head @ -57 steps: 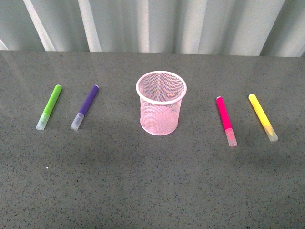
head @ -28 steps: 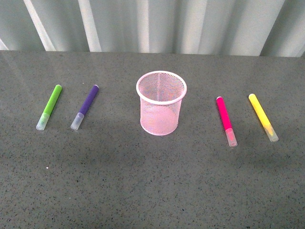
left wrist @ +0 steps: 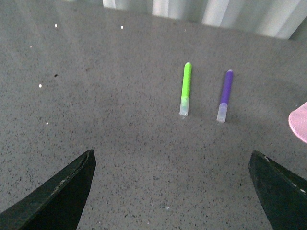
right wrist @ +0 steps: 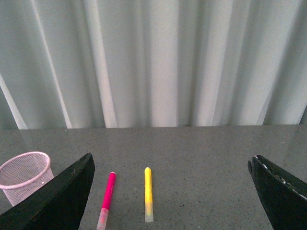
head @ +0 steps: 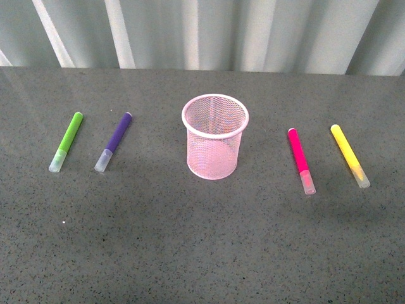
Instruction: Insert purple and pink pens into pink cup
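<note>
The pens and cup haven't moved since a second ago. Front view: four pens lying flat and one pink cup (head: 215, 142) upright between them. The green pen (head: 67, 142) and purple pen (head: 114, 142) are on its left, the pink pen (head: 300, 159) and yellow pen (head: 349, 155) on its right. Left wrist view: left gripper (left wrist: 170, 158) spread wide, empty. Right wrist view: right gripper (right wrist: 170, 160) likewise wide, holding nothing.

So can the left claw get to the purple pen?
Probably yes. The left claw is open, and the purple pen lies flat on the table ahead of it, apart from the green pen and the pink cup. Nothing blocks the way.
</note>
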